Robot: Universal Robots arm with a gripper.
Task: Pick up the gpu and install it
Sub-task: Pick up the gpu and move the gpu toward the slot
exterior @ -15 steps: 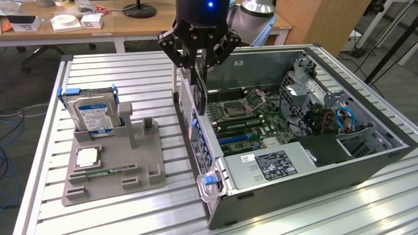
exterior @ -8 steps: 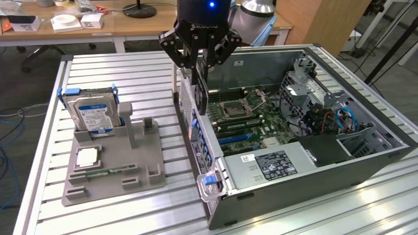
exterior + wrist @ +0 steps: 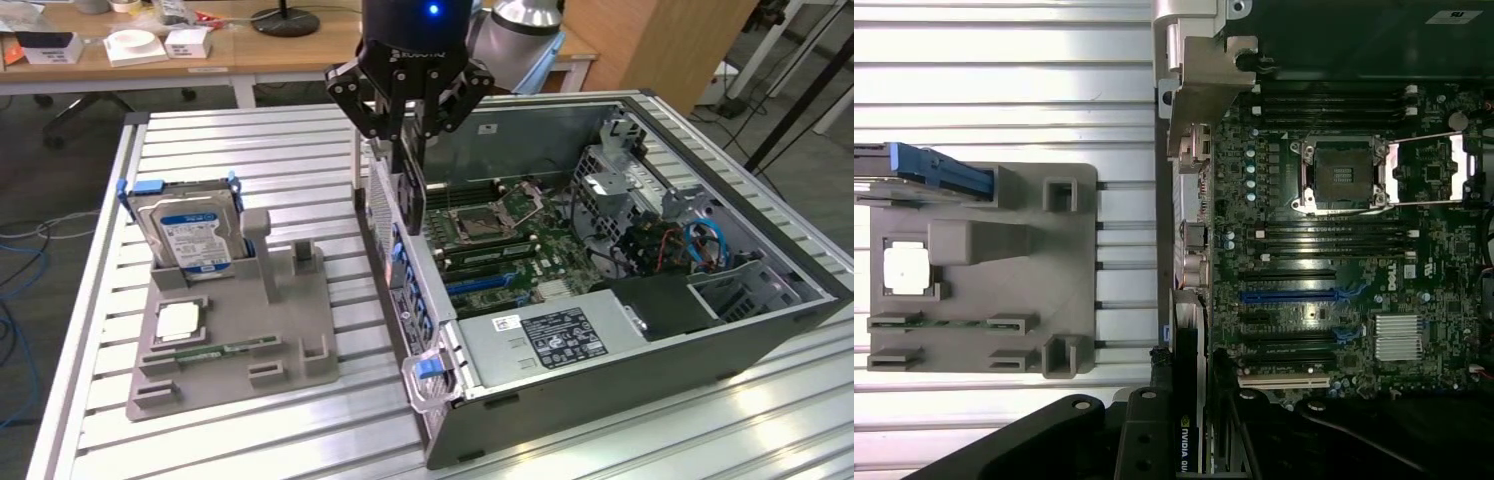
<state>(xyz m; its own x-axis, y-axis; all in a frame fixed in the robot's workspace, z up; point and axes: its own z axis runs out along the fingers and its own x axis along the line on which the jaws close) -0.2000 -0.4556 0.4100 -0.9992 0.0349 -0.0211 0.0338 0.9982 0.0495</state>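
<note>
Claw (image 3: 414, 130) grips the gpu (image 3: 414, 195) upright above the computer case (image 3: 601, 392).

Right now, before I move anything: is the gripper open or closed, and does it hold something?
Gripper: closed on the thin flat black gpu card, which it holds upright over the edge of the open dark metal computer case.

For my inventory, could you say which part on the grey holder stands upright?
The hard drive, blue-labelled, standing on end; the processor lies flat and the memory stick sits on its long edge.
</note>
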